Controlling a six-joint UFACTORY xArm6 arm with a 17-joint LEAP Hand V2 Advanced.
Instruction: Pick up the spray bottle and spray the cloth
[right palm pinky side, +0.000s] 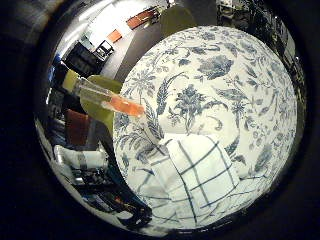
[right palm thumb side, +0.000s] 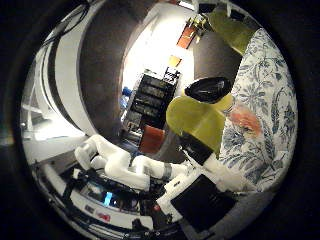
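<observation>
In the little finger side view, a clear spray bottle (right palm pinky side: 108, 98) with orange liquid in it stands at the edge of a round table covered in a blue floral tablecloth (right palm pinky side: 225, 90). A white cloth with a dark check pattern (right palm pinky side: 200, 175) lies on the same table, a short way from the bottle. The thumb side view shows an orange blur (right palm thumb side: 243, 120) at the table's edge, likely the bottle's liquid. My hand (right palm thumb side: 125, 165) shows there as a black fingertip near the bottle.
A yellow-green chair (right palm thumb side: 195, 120) stands against the table's edge beside the bottle. A black shelf unit (right palm thumb side: 150, 95) stands further back on the floor. Orange-brown furniture (right palm pinky side: 140, 18) stands at the far wall.
</observation>
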